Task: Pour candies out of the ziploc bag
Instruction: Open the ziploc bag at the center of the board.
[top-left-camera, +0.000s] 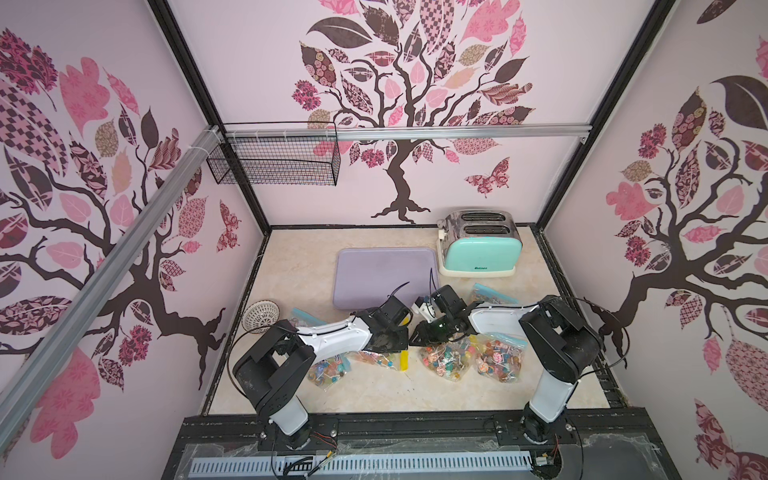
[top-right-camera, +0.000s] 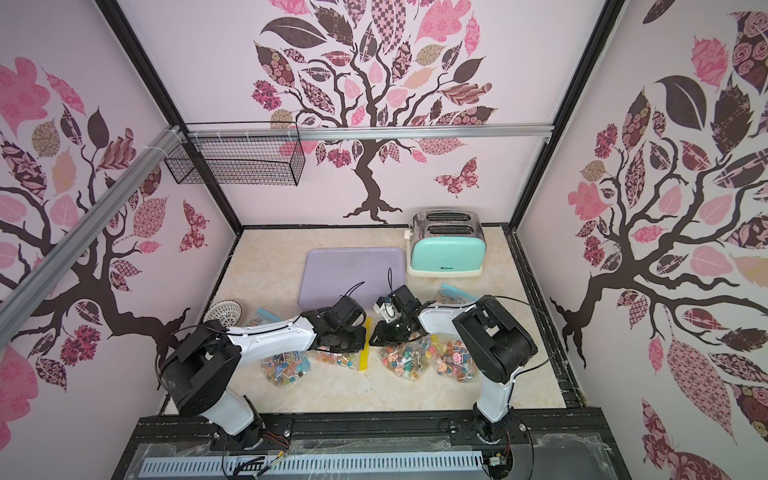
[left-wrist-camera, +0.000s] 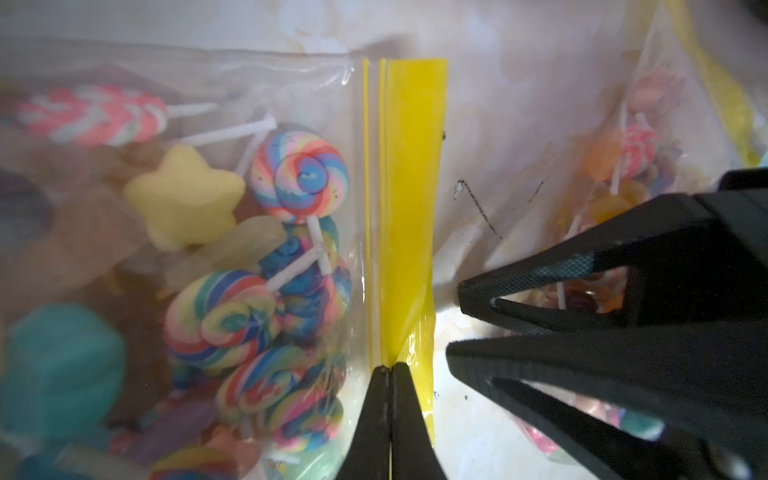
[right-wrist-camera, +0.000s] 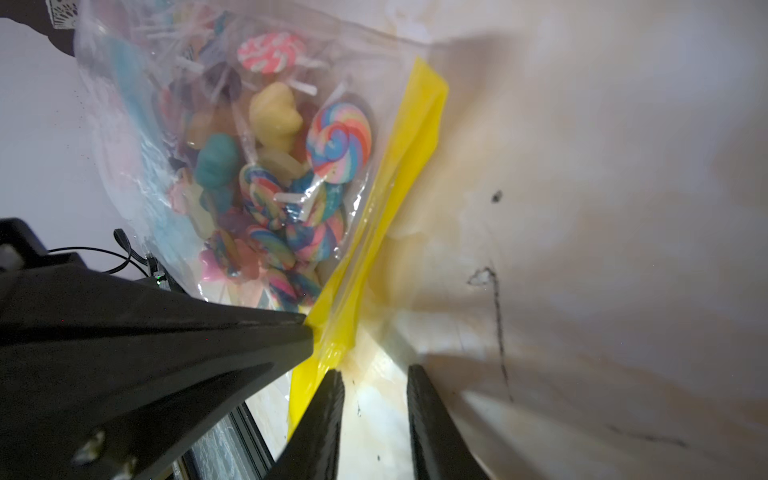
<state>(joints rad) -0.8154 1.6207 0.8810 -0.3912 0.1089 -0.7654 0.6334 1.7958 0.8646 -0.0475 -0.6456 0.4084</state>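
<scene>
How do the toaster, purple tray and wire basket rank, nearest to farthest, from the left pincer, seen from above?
1. Purple tray, just behind the left pincer.
2. Toaster, back right corner.
3. Wire basket, high on the back wall.

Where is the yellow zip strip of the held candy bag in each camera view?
In a top view: yellow zip strip, just below mid-picture.
In a top view: same place.
Left wrist: band through mid-picture.
Right wrist: slanted band, mid-picture.
Shared landmark: left tool pinching its end.
</scene>
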